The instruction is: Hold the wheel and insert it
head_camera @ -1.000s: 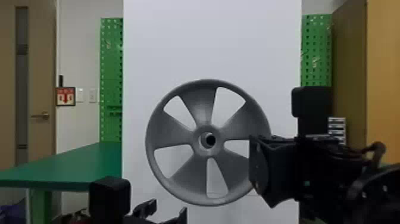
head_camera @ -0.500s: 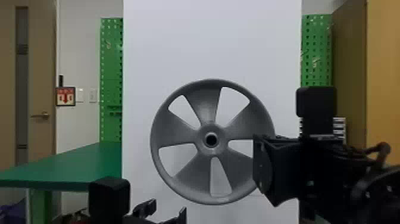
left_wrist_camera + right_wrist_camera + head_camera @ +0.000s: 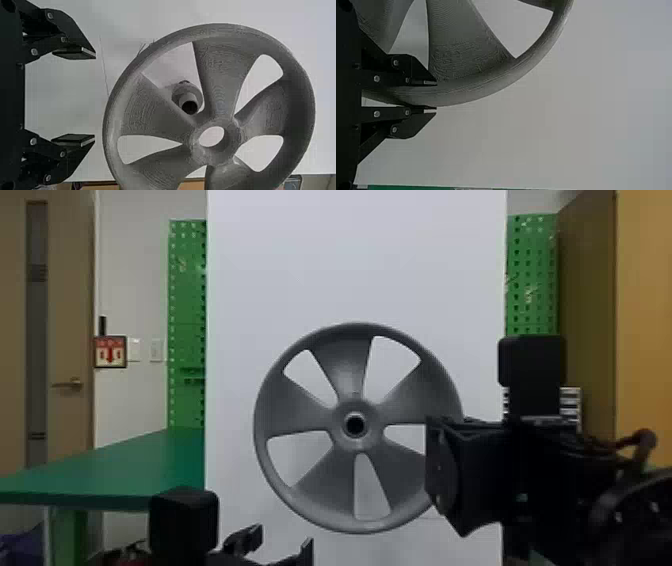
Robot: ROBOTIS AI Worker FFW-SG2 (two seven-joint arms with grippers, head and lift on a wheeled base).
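Step in hand: alignment, by judgement, ahead of insertion. Wheel (image 3: pixel 345 495): upright, mid-scene, nearer than the white panel (image 3: pixel 350 255). Right gripper (image 3: pixel 431 95): in from the right, closed on the wheel's rim. Left gripper (image 3: pixel 95 97): near left, jaws wide, holding nothing. Shaft (image 3: pixel 186 97): beyond the wheel. Next: hub (image 3: pixel 341 415) centred on shaft (angle included), then eased farward.

Wheel (image 3: pixel 345 500): uniform dark grey, fine ridged line pattern across spokes and rim. Upright panel (image 3: pixel 355 265): plain white. Both end effectors, left (image 3: pixel 280 545) and right (image 3: pixel 440 470): black. Desk (image 3: pixel 125 470): solid green. Pegboard (image 3: pixel 532 270): green, dotted with rows of holes. Wall sign (image 3: pixel 110 352): red and pale, dark border.
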